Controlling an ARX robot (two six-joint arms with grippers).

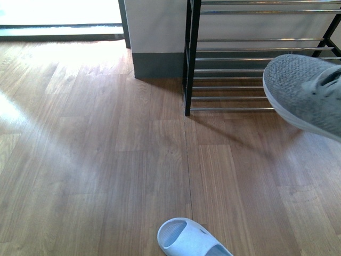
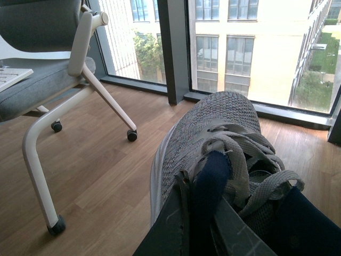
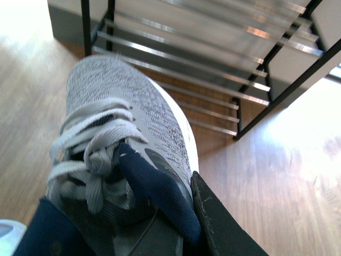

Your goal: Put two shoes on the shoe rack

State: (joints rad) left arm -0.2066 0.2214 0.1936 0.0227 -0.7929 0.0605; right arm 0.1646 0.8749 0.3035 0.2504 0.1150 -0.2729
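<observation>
**Both sneakers in the air, none on the rack**

We start at the right gripper [image 3: 176,213]. Its jaws are pinched on the navy tongue and collar of the right-hand sneaker [image 3: 122,101], with one black finger [image 3: 213,213] pressed against the outside of the shoe. In the front view that sneaker [image 1: 306,90] hangs at three o'clock, off the floor. Its toe points toward eleven o'clock and overlaps the low chrome rods of the shoe rack [image 1: 189,64], which fills the one o'clock corner. We can't tell whether the toe is already over a rod or just short of it.

Over to the left gripper [image 2: 205,210]. Its jaws are clamped on the navy tongue of the left-hand sneaker [image 2: 213,128], which is lifted above the wood floor [image 2: 106,176]. Beyond its toe we see a window [image 2: 240,42] and a wheeled chair [image 2: 48,80], but no rack. This arm does not show in the front view at all.

A white slipper [image 1: 189,240] lies on the floor at six o'clock, well apart from the rack.

As we read it, both shoes are picked up and neither is placed. The right one has only just been picked up. The left one probably has to swing round to the rack first.
</observation>
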